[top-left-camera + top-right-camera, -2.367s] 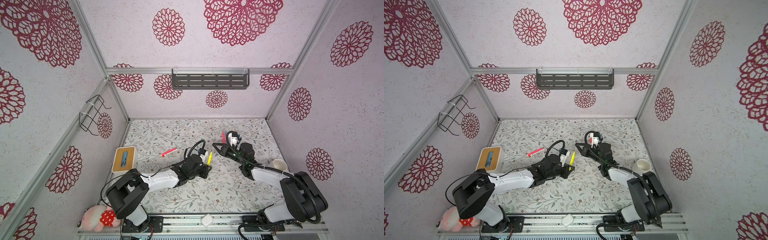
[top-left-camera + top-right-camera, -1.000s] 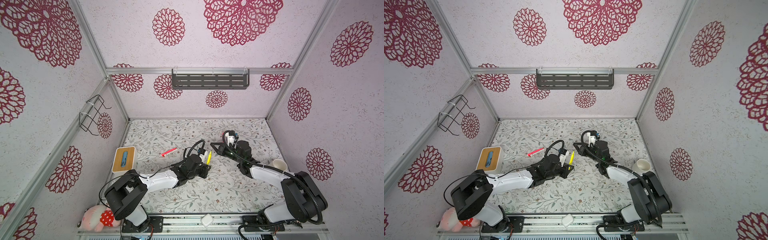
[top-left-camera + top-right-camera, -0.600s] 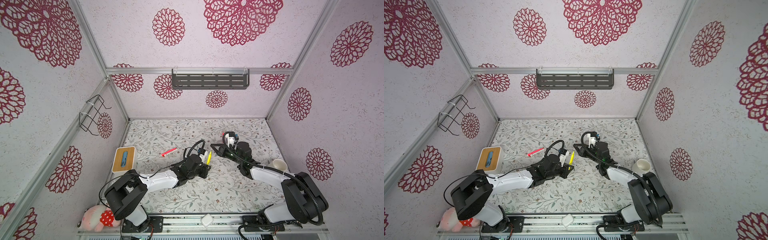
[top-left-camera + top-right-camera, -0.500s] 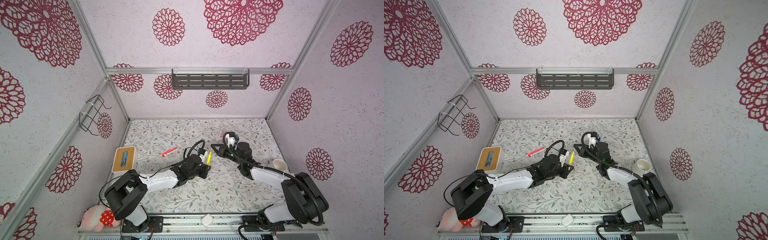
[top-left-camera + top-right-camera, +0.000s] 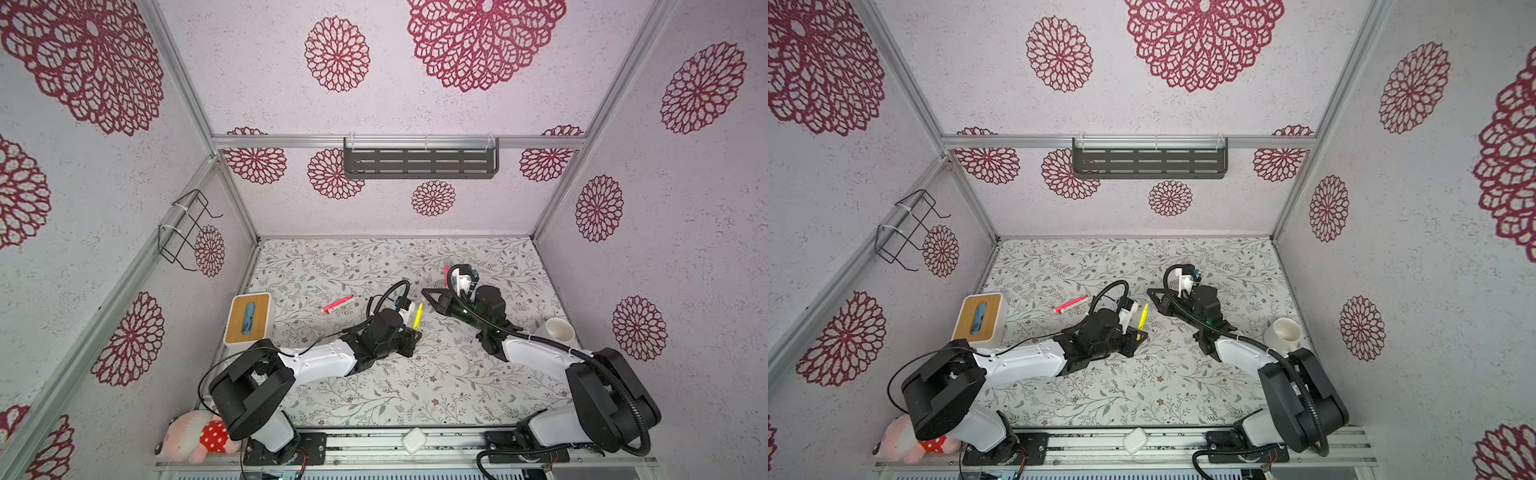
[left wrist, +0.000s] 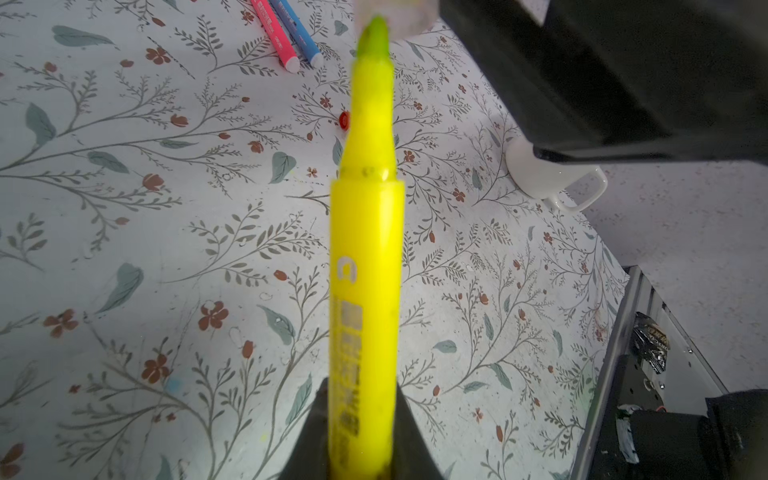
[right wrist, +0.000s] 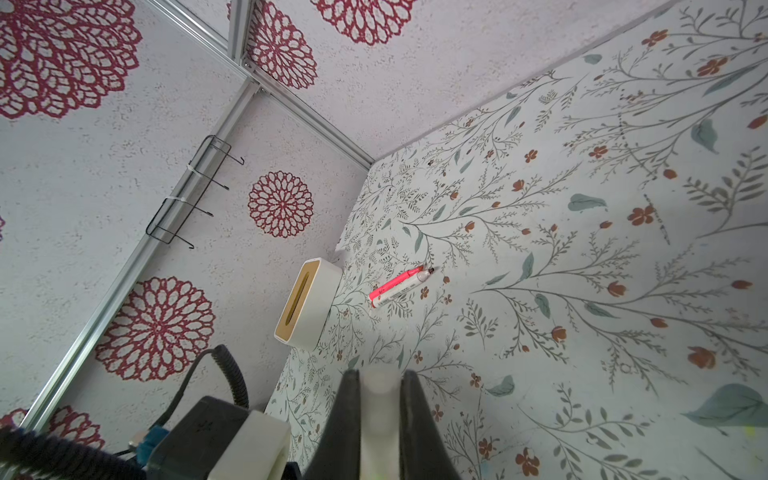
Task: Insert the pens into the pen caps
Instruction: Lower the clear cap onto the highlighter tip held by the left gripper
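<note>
The left hand (image 6: 360, 399) is clenched on the rear end of the yellow pen (image 6: 365, 249), whose long axis points straight away toward the right hand (image 7: 380, 376). That hand grasps a pale pen cap (image 6: 395, 16). The pen tip seems just at its mouth, so I judge a straight push along this axis comes next.

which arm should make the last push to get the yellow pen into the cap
Left, probably. The left gripper grips the yellow pen, tip at the mouth of the pale cap shut in the right gripper; pushing along the pen's axis looks simplest.
</note>
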`<state>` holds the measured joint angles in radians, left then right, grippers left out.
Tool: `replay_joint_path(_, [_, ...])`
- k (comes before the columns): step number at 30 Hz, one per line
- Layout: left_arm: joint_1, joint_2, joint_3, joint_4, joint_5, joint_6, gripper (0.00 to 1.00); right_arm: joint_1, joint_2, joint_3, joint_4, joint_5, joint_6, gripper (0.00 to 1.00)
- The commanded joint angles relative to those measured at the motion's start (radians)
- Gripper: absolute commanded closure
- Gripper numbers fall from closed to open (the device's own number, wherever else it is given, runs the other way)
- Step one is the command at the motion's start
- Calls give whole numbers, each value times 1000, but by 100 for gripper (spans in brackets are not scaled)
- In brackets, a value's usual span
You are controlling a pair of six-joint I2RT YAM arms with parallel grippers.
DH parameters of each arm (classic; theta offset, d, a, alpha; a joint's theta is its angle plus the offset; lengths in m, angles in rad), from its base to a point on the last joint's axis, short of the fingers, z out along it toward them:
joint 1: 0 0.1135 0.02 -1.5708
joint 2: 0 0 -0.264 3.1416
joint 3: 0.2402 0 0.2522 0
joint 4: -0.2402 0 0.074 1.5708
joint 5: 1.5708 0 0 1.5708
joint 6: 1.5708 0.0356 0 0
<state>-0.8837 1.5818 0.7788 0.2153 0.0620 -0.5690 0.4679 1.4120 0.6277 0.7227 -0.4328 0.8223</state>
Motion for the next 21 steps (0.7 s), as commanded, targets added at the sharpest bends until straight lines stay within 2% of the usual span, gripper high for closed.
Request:
replay_joint_path(1, [0, -14, -3, 10, -8, 5, 100, 8, -30, -8, 55, -20, -10, 96])
replay_joint_path(21, [5, -39, -17, 32, -13, -2, 100, 84, -25, -65, 54, 47, -65, 95])
